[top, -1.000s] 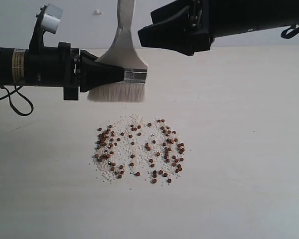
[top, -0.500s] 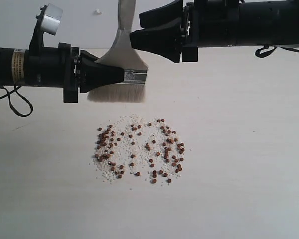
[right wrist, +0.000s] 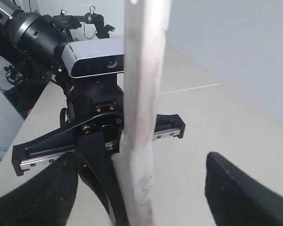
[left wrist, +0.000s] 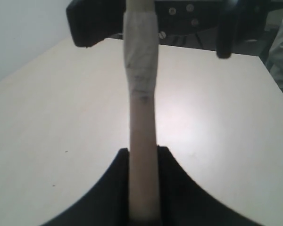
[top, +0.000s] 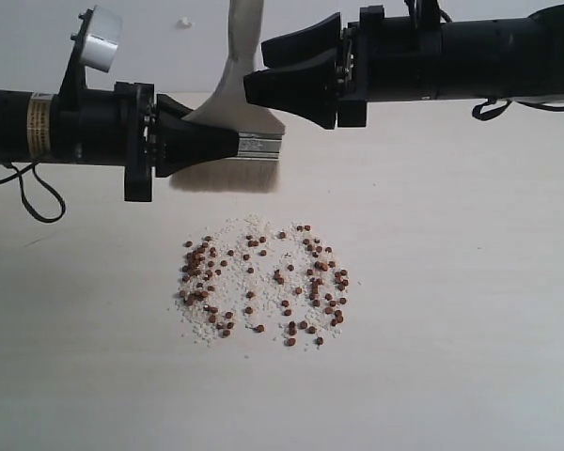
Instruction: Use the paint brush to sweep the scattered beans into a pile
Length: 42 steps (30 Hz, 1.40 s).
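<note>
The paint brush hangs bristles-down (top: 226,177) above the table, with its pale handle (top: 245,28) rising out of view. My left gripper (top: 227,144) is shut on the brush beside the silver ferrule (top: 261,144). In the left wrist view the handle (left wrist: 142,108) stands edge-on, clamped in my left gripper (left wrist: 143,157). My right gripper (top: 255,68) is open, its two fingers level with the handle. The right wrist view shows the handle (right wrist: 144,84) between the spread fingers of my right gripper (right wrist: 140,190), touching neither. The beans (top: 312,282) lie scattered among whitish crumbs below the brush. No compact pile shows.
The pale table (top: 451,282) carries only the bean patch. A grey wall (top: 169,38) rises behind its far edge. A cable (top: 33,202) loops under the left arm. The left arm's camera (right wrist: 92,61) faces my right gripper at close range.
My right gripper has moved left and down until its open fingers flank the brush handle. The left gripper and brush have shifted slightly right. The beans have not moved.
</note>
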Available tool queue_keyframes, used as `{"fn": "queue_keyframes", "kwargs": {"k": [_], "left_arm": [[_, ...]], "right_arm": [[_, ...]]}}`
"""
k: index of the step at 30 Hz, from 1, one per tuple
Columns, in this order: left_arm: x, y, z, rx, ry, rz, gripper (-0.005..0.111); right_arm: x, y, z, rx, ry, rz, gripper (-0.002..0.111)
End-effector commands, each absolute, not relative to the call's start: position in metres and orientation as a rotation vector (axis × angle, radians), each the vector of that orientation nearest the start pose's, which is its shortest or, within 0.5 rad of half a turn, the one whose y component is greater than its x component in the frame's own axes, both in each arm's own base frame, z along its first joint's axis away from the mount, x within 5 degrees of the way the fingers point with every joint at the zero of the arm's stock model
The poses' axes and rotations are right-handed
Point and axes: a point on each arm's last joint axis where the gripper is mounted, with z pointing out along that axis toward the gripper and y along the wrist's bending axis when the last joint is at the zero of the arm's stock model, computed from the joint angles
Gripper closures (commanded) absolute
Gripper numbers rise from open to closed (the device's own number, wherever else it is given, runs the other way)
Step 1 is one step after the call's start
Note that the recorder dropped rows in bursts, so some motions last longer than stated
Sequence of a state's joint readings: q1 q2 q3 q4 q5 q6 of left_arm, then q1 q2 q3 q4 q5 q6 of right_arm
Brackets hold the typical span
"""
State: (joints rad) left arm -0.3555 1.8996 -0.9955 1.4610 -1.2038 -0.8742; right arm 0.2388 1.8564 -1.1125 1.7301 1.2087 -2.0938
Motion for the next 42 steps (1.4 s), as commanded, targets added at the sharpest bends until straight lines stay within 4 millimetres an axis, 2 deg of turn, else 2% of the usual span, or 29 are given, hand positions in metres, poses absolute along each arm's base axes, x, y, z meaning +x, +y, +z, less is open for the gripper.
{"fn": "queue_keyframes", "kwargs": {"k": [1,5,8,24,26,29,30,31,34,36,42], "left_arm": [[0.29,-0.208,0.198,1.31,1.372,-1.216,0.107],[0.289,-0.21,0.198,1.314,1.361,-1.213,0.107],[0.289,-0.21,0.198,1.314,1.361,-1.213,0.107],[0.286,-0.215,0.199,1.317,1.349,-1.224,0.107],[0.286,-0.215,0.199,1.315,1.349,-1.224,0.103],[0.286,-0.215,0.199,1.312,1.349,-1.224,0.087],[0.286,-0.215,0.199,1.306,1.35,-1.224,0.078],[0.287,-0.215,0.2,1.3,1.35,-1.224,0.066],[0.288,-0.216,0.201,1.281,1.351,-1.226,0.02],[0.29,-0.214,0.201,1.263,1.361,-1.226,0.001],[0.298,-0.198,0.2,1.261,1.385,-1.191,0.002]], "right_arm": [[0.328,0.178,0.238,-1.1,1.428,1.193,0.039],[0.326,0.181,0.238,-1.109,1.423,1.201,0.04],[0.326,0.181,0.238,-1.108,1.425,1.203,0.045],[0.326,0.181,0.238,-1.104,1.429,1.207,0.108],[0.326,0.181,0.238,-1.098,1.437,1.214,0.108],[0.326,0.181,0.238,-1.086,1.451,1.229,0.108],[0.326,0.181,0.238,-1.084,1.453,1.23,0.108],[0.326,0.181,0.238,-1.083,1.454,1.232,0.108],[0.326,0.181,0.239,-1.08,1.459,1.229,0.108],[0.327,0.181,0.238,-1.069,1.48,1.218,0.108],[0.334,0.177,0.242,-1.028,1.567,1.059,0.108]]}}
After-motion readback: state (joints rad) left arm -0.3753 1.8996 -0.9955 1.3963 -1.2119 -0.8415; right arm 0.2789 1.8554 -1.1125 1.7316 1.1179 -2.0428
